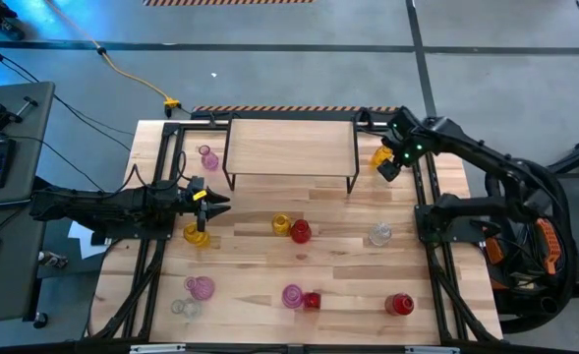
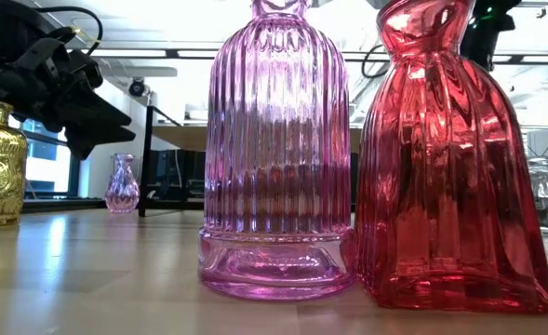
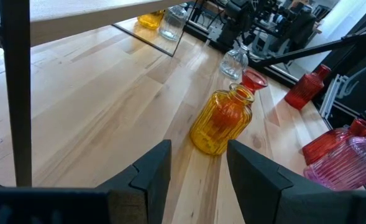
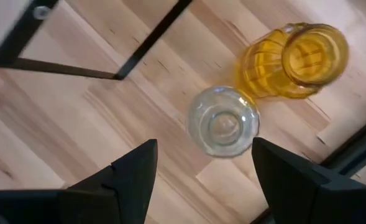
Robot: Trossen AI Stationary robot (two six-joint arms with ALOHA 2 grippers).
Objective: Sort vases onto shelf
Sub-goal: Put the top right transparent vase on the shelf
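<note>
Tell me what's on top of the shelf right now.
Nothing visible: in the high view the shelf board is bare. No vases stand on it. The tabletop beneath the board is covered from that view.

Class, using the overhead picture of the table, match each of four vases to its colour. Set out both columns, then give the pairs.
Column one:
1. vase left of the shelf (shelf)
2. vase nearest the front right corner
3. vase beside the left gripper (left gripper)
4. vase nearest the front left corner

Column two:
A. red
B. clear
C. pink
D. yellow

Pairs: 1-C, 2-A, 3-D, 4-B
</note>
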